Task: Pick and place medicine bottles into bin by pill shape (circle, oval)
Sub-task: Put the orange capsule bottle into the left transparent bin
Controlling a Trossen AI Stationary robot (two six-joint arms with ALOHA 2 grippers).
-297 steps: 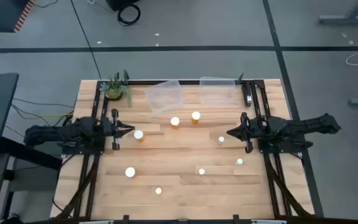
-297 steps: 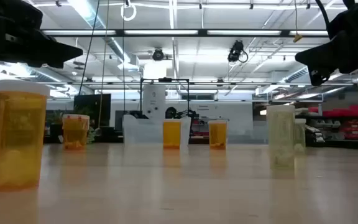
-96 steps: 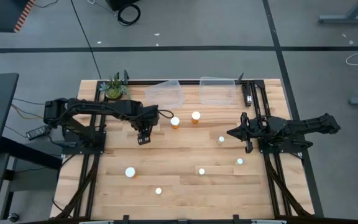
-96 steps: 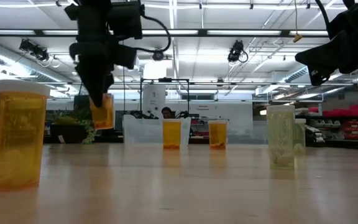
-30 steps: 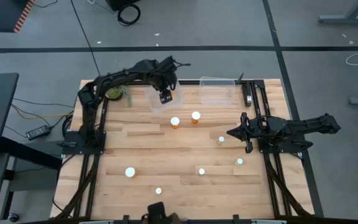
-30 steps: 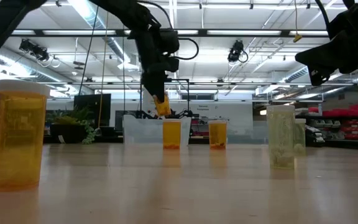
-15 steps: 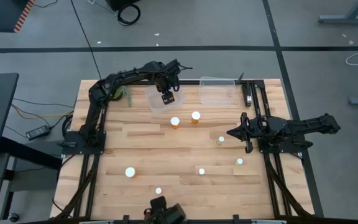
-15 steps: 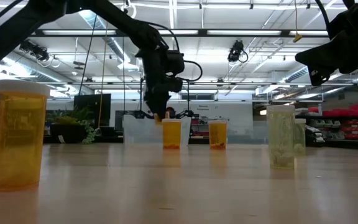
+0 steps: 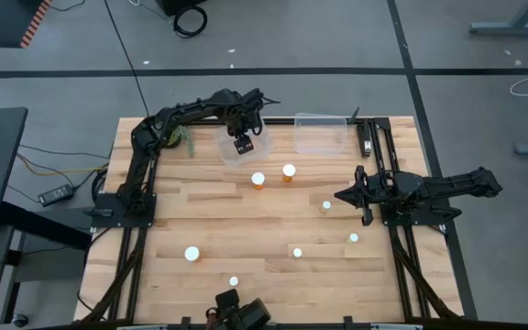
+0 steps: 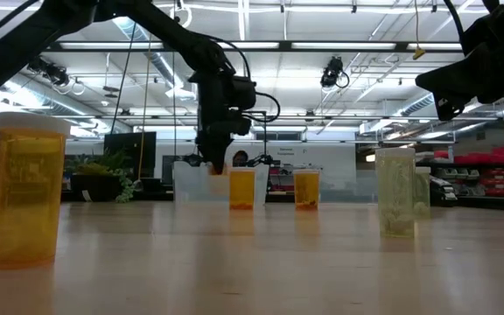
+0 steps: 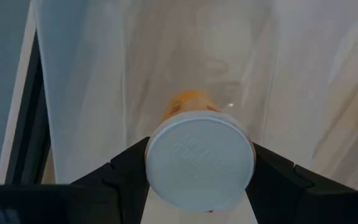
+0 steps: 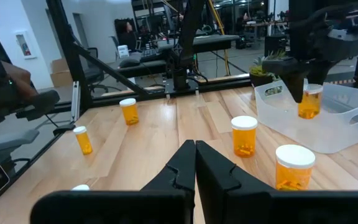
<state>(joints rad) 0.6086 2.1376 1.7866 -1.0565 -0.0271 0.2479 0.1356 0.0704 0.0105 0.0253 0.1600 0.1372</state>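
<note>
Gripping: left gripper clamps 1 medicine bottle by its white cap, inside the left clear bin.
Right gripper: closed, empty, waiting at the table's right.
Count: 7 bottles on table, 2 bins.
Change: bottle is lower in the bin than 1 second ago.
Writing: none readable.

- It was a large robotics lab or workshop.
- Long ceiling strip lights ran overhead.
- Red storage shelving and black metal workbench frames stood behind.
</note>
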